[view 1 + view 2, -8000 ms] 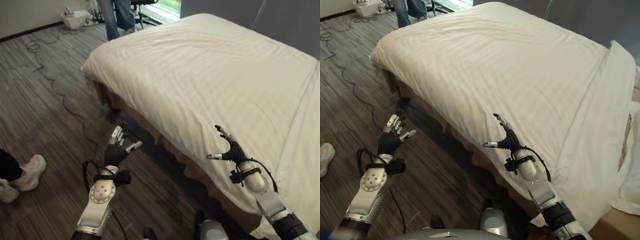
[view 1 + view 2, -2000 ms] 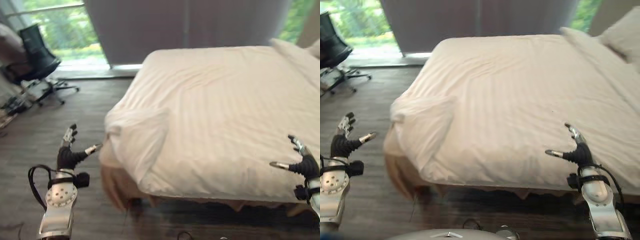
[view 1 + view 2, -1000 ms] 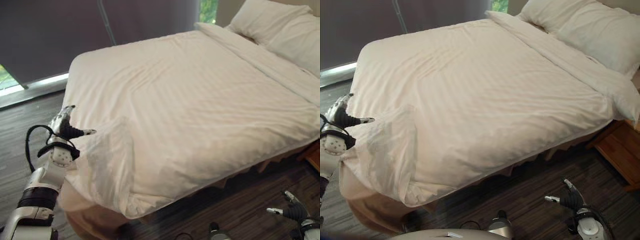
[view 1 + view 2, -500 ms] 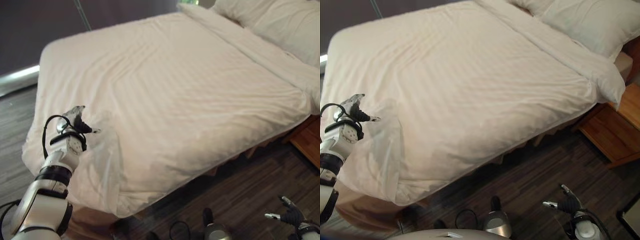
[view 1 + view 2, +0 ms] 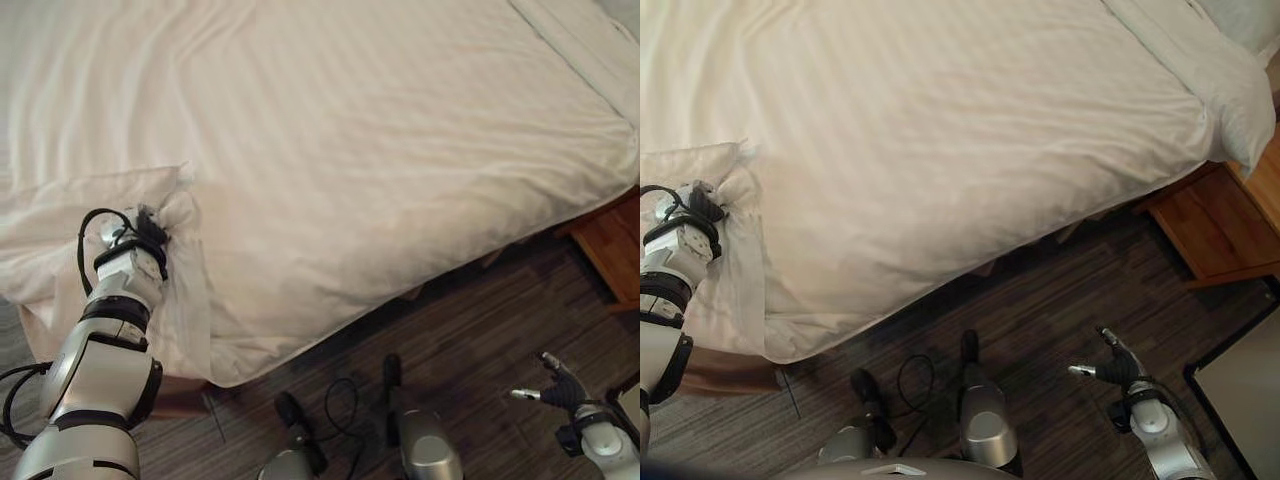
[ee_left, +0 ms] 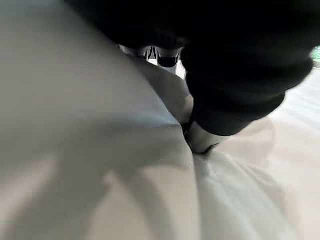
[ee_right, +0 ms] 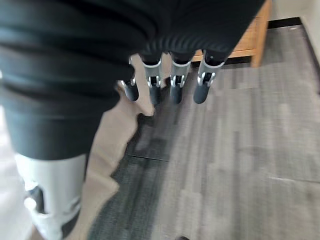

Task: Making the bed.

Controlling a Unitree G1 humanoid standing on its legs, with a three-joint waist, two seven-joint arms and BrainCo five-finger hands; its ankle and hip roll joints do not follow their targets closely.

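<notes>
Reaching into the folded-back corner [image 5: 150, 215] of the white duvet [image 5: 380, 140], our left hand [image 5: 148, 225] has its fingers buried in cloth, so we cannot tell its grip. The duvet covers the bed, running lengthwise toward the pillow [image 5: 1240, 20]. Our right hand [image 5: 1110, 370] hangs relaxed over the wood floor [image 5: 1060, 300], near a wooden nightstand [image 5: 1225, 225].

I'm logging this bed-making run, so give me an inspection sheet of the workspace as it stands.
Surface: dark wood-look floor.
Job's things: bed under a white duvet; its near corner is bunched and folded back.
Clutter: nothing seen.
Hands: left hand pushed into the bunched corner, fingers hidden in cloth; right hand open over the floor, holding nothing.
Cables: black cable looped on the floor by our feet.
Surroundings: wooden nightstand by the bed's far end.
</notes>
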